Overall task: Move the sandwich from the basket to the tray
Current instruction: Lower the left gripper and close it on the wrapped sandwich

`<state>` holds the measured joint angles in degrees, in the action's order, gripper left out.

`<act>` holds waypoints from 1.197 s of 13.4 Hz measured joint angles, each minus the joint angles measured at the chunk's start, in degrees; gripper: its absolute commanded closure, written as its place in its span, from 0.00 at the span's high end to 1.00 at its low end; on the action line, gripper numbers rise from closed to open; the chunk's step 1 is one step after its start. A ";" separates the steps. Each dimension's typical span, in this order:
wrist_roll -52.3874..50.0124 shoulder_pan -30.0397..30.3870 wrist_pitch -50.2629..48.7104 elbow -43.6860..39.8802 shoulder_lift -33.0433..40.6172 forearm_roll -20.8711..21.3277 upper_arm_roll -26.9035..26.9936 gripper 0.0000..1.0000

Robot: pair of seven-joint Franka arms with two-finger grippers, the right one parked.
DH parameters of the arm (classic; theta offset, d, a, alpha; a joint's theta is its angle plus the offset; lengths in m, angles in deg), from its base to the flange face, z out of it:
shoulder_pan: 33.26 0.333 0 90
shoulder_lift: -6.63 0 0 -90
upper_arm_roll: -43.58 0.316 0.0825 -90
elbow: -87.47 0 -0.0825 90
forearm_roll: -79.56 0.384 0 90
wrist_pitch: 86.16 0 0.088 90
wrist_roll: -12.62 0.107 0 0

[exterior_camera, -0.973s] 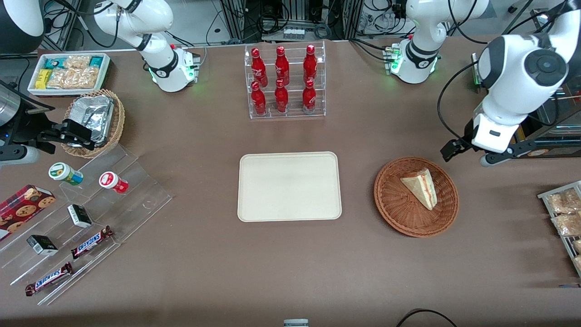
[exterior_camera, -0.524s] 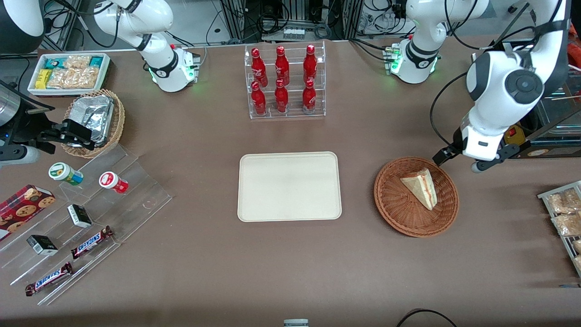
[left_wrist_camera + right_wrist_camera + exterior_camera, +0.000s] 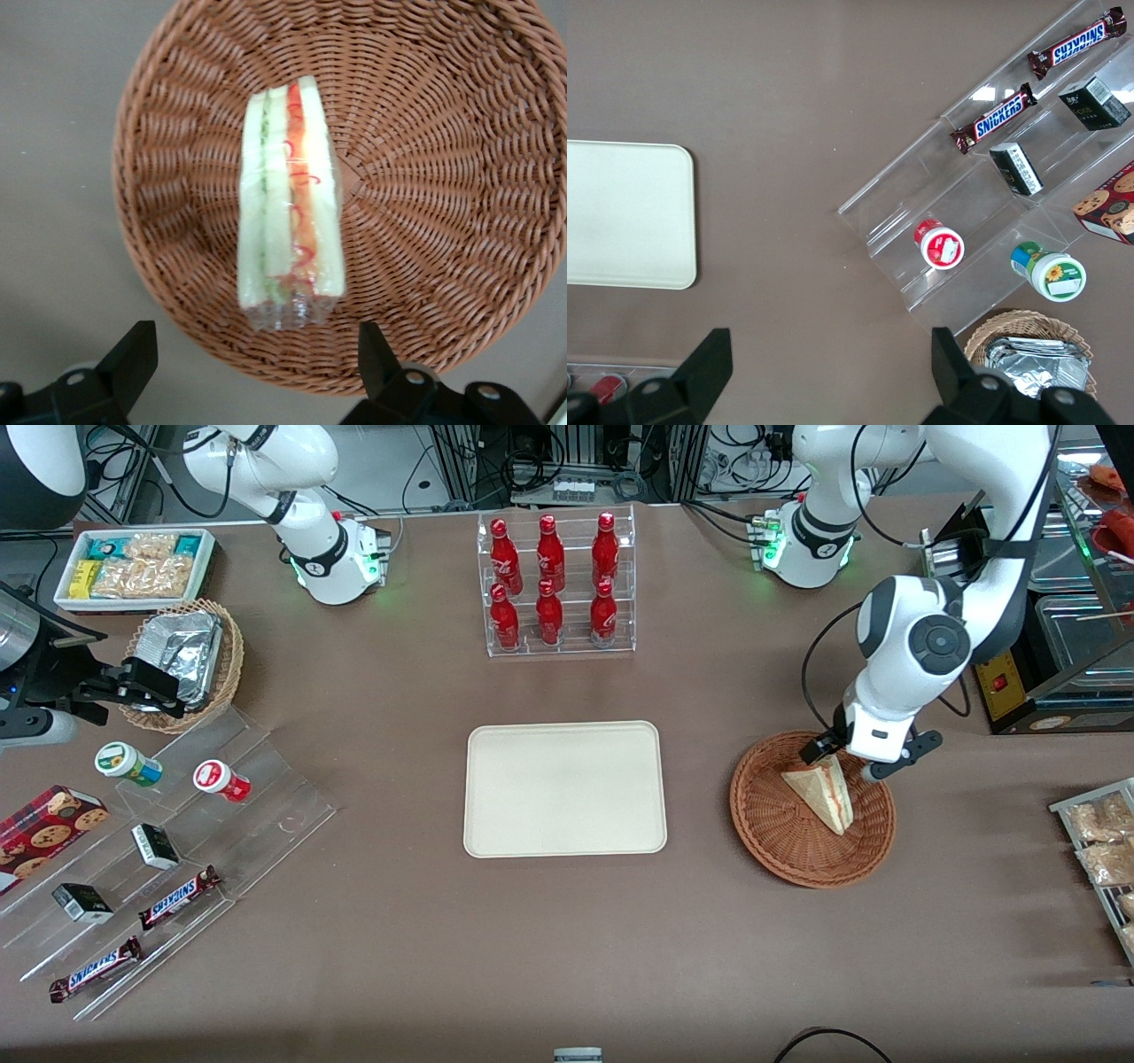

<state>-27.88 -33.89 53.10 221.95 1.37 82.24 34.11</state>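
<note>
My tool (image 3: 840, 767), fingers apart, hovers over the basket (image 3: 780, 841) at right of the front frame; sandwich (image 3: 824, 790) lies inside, unobstructed; tray (image 3: 565, 789) mid-frame on the table (image 3: 399, 957), bottle rack (image 3: 556, 584) above it

Surface (image 3: 372, 921): one wide brown cloth-like top fills nearly the whole front view, matte and evenly lit.
Light: soft and even, with faint shadows under things.
Edge farthest from the front camera: the surface ends at a pale floor (image 3: 390, 469) strewn with black cables (image 3: 532, 465).
Framing: metal rack legs (image 3: 567, 443) stand on that floor.
Working arm's end: clear-lidded metal equipment (image 3: 1063, 638) stands at the surface's edge.
</note>
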 measured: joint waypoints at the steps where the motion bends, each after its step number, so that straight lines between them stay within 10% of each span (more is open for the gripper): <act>1: -0.18 0.03 1.06 0.00 -0.48 -0.03 -0.02 1.00; 8: -2.44 0.35 6.15 -0.02 -2.59 -0.11 0.31 0.93; 13: -3.90 0.56 8.47 -0.03 -4.67 -0.11 0.37 0.01; 16: -3.96 0.56 8.49 -0.28 -4.68 -0.11 0.37 0.00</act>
<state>-31.84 -33.33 61.59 221.67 -3.31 82.13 34.48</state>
